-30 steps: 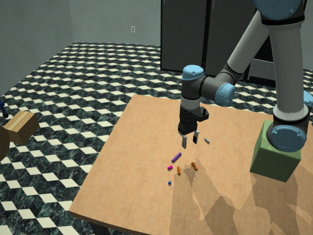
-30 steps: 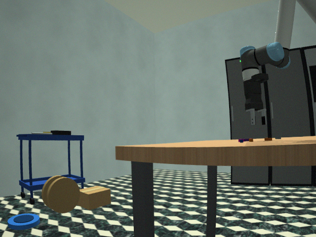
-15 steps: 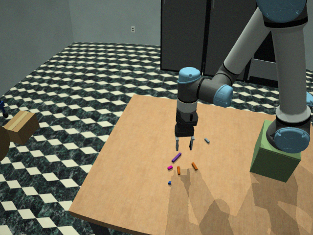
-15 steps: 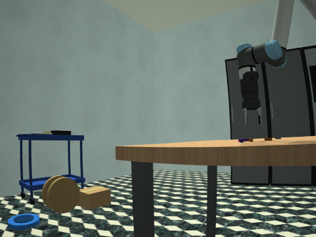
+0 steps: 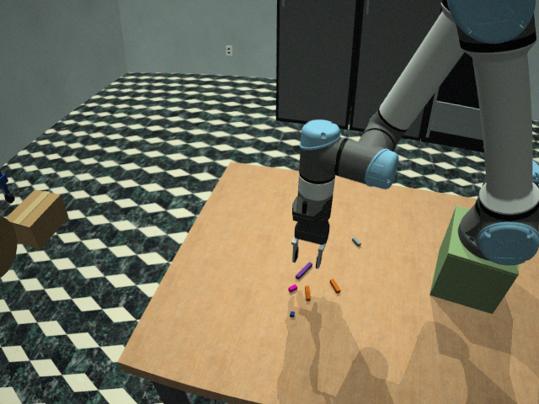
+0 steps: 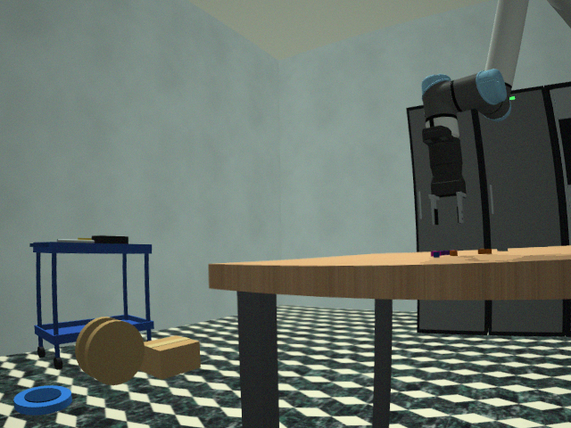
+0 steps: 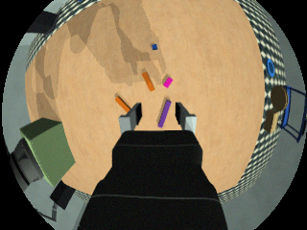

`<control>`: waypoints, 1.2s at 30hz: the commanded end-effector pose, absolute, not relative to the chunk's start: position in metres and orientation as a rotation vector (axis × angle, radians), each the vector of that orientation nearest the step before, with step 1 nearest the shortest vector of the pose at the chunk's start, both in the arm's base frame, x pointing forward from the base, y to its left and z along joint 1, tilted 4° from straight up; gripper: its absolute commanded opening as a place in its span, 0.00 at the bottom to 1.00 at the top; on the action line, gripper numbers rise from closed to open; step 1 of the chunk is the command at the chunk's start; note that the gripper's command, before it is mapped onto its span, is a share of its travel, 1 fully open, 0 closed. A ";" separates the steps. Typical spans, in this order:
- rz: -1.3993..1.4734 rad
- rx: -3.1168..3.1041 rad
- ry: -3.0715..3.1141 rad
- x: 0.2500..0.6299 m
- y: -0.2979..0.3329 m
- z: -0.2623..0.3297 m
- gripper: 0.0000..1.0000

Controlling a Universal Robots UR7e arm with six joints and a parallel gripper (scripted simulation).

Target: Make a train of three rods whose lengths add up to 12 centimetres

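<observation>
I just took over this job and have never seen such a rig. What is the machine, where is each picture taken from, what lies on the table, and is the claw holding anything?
The machine is one jointed arm on a green block, ending in a two-fingered claw. One picture looks down from above, one looks low across the table from the side, and the round one looks down from the wrist past the claw.

On the table lie small coloured rods, apart from one another: a purple rod, a magenta rod, two orange rods, a tiny blue rod and a grey rod.

The claw is open, holds nothing, and hangs above the purple rod.
</observation>
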State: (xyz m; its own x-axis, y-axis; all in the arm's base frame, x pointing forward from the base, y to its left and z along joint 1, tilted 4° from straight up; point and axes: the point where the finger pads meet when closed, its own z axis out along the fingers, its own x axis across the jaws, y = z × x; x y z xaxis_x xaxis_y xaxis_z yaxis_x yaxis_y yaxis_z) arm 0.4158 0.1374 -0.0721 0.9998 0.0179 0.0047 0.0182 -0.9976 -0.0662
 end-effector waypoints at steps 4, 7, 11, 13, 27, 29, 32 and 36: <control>0.003 -3.059 0.310 0.423 0.151 -0.070 1.00; 0.006 -3.050 0.392 0.425 0.155 -0.069 1.00; 0.011 -3.028 0.538 0.427 0.160 -0.069 1.00; 0.013 -3.016 0.601 0.429 0.163 -0.068 1.00; 0.021 -2.956 0.848 0.433 0.172 -0.067 1.00; 0.022 -2.951 0.868 0.433 0.173 -0.067 1.00; 0.023 -2.944 0.890 0.433 0.174 -0.067 1.00; 0.023 -2.940 0.904 0.433 0.174 -0.067 1.00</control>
State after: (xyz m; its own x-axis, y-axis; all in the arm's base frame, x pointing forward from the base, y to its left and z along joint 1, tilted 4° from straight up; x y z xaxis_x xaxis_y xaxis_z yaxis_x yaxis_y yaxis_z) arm 0.4327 0.1734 -0.0673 0.8350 -0.5492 -0.0340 -0.5502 -0.8330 -0.0580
